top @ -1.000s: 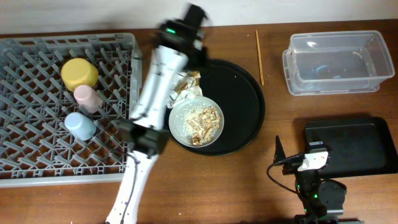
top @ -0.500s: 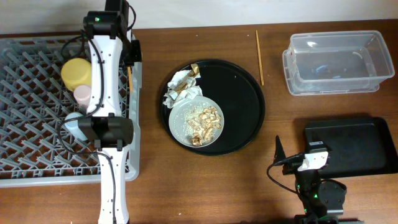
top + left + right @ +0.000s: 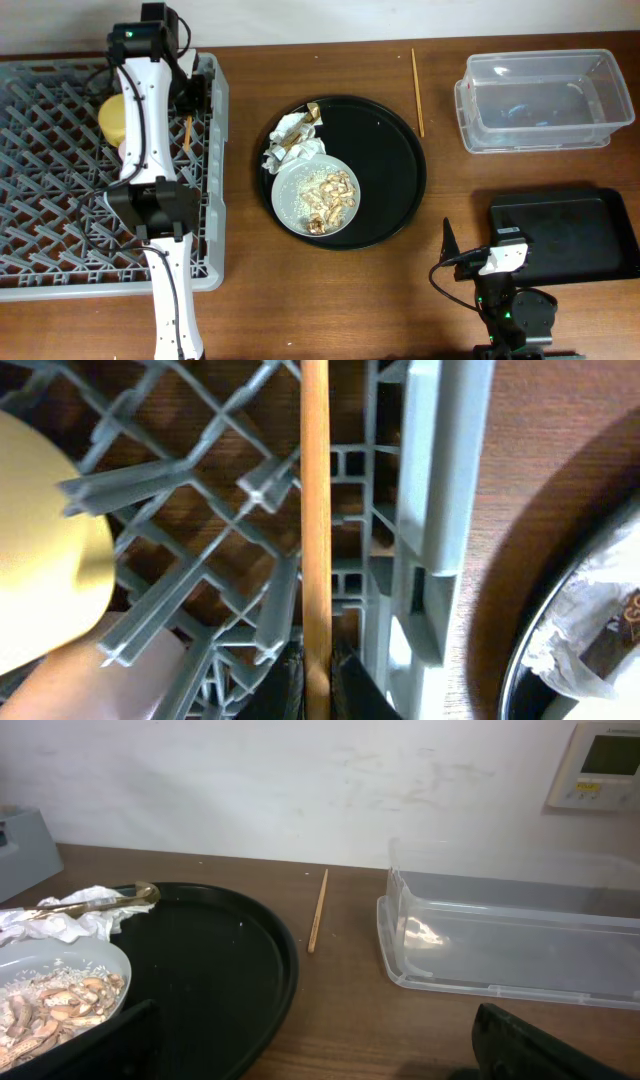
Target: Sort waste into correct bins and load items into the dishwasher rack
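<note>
Left arm: it reaches across the rack (image 3: 100, 290), which takes up the left end of the desk (image 3: 450, 200). The left pincer (image 3: 318, 665) sits over the rack's far right corner, just inside the right wall. One chopstick (image 3: 315, 510) runs straight out from between its fingers (image 3: 285, 680), lying over the lattice floor parallel to that wall. The fingers sit close against both sides of the stick. Whether they press it cannot be told.

Rack contents beside the stick: bowl (image 3: 40, 550) to its left, with the pink cup (image 3: 80, 685) touching the bowl's near side (both partly hidden under the arm in the overhead view).

Right arm: it is parked at the front edge of the desk, right of centre. The right pincer (image 3: 315, 1020) has its fingers wide apart and nothing between them.

Middle of the desk: the round tray (image 3: 390, 160) carries the plate (image 3: 285, 195) in its front left part. Food bits (image 3: 330, 195) lie on the plate. The napkin (image 3: 285, 140), with wrapper scraps on it, rests on the tray against the plate's far rim.

The second chopstick (image 3: 417, 92) lies on the bare desk between tray and tub, near the far edge.

Bins: the tub (image 3: 540, 105) stands at the far right corner. The black container (image 3: 565, 235) sits nearer the front, at the right edge.
</note>
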### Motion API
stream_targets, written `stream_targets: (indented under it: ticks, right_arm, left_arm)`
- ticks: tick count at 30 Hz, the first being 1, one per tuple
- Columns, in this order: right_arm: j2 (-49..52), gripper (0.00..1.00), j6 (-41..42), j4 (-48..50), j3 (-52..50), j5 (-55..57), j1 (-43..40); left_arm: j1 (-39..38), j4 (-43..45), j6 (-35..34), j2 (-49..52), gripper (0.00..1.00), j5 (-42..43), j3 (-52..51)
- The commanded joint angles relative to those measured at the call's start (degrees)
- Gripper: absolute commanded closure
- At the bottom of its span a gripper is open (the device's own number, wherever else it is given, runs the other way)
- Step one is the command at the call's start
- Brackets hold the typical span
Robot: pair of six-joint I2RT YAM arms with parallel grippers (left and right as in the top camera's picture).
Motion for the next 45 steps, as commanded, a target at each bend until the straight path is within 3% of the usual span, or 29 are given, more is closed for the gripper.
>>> stream_targets:
  ticks: [1, 3, 4, 5, 6, 10, 12, 14, 15, 16, 22, 25, 29, 32, 36, 38, 40, 41, 45]
  right_arm:
    - [-0.39, 0.02, 0.09, -0.37, -0.28, 0.28, -0.17]
    - [-0.39, 0.01, 0.09, -0.37, -0.28, 0.28, -0.17]
    - [-0.39, 0.02, 0.09, -0.37, -0.28, 0.28, -0.17]
    - [-0.39, 0.02, 0.09, -0.37, -0.28, 0.28, -0.17]
    - [-0.39, 0.02, 0.09, -0.37, -0.28, 0.28, -0.17]
    - [-0.39, 0.02, 0.09, -0.37, -0.28, 0.28, -0.17]
    - [-0.39, 0.02, 0.09, -0.37, -0.28, 0.28, -0.17]
    - [-0.39, 0.02, 0.09, -0.37, -0.28, 0.28, -0.17]
    - [-0.39, 0.02, 0.09, -0.37, -0.28, 0.28, -0.17]
    - [-0.39, 0.02, 0.09, -0.37, -0.28, 0.28, -0.17]
    - [-0.39, 0.02, 0.09, -0.37, -0.28, 0.28, -0.17]
    - [-0.39, 0.02, 0.09, -0.37, -0.28, 0.28, -0.17]
    - [-0.39, 0.02, 0.09, -0.37, -0.28, 0.28, -0.17]
    - [-0.39, 0.02, 0.09, -0.37, -0.28, 0.31, -0.17]
    - [-0.39, 0.02, 0.09, -0.37, -0.28, 0.28, -0.17]
    - [-0.39, 0.02, 0.09, -0.37, -0.28, 0.28, -0.17]
    - [-0.39, 0.02, 0.09, -0.37, -0.28, 0.28, -0.17]
    - [-0.39, 0.02, 0.09, -0.37, -0.28, 0.28, -0.17]
    - [-0.39, 0.02, 0.09, -0.37, -0.28, 0.28, -0.17]
  left_arm:
    - [0.13, -0.09, 1.14, -1.25, 0.78, 2.99, -0.52]
    - [0.11, -0.09, 1.11, -1.25, 0.78, 3.04, -0.52]
    - [0.13, -0.09, 1.09, -1.25, 0.71, 3.04, -0.52]
    - [0.13, -0.09, 0.94, -1.25, 0.62, 3.04, -0.52]
    - [0.11, -0.09, 0.28, -1.25, 0.38, 3.04, -0.52]
    - [0.13, -0.07, 0.02, -1.53, 0.38, 8.52, -0.5]
    - [0.11, 0.13, 0.04, -2.1, 0.39, 18.91, -0.46]
    - [-0.04, 0.33, 0.02, -2.12, 0.43, 25.18, -0.17]
    - [-0.46, 0.48, 0.02, -2.12, 0.49, 26.82, -0.17]
    - [-0.94, 0.57, 0.02, -2.12, 0.54, 27.26, -0.17]
    - [-7.56, 0.35, 0.07, -2.12, 0.54, 27.15, -0.17]
    - [-11.56, 0.37, 0.02, -2.12, 0.67, 25.88, -0.11]
    - [-17.2, 0.57, -0.22, -2.12, 0.65, 25.86, -0.11]
    - [-22.69, 3.96, -0.83, -2.12, 0.54, 25.75, -0.11]
    - [-28.89, 10.49, -13.6, -2.12, 0.51, 16.87, -0.11]
    - [-30.99, 11.17, -14.12, -2.12, 0.32, 13.66, -0.11]
    - [-33.33, 11.21, -14.12, -2.12, 0.06, 9.68, -0.13]
    - [-33.92, 11.91, -14.03, -2.12, 0.01, 9.27, -0.13]
    - [-35.43, 21.14, -13.94, -2.12, 0.01, 9.33, -0.13]
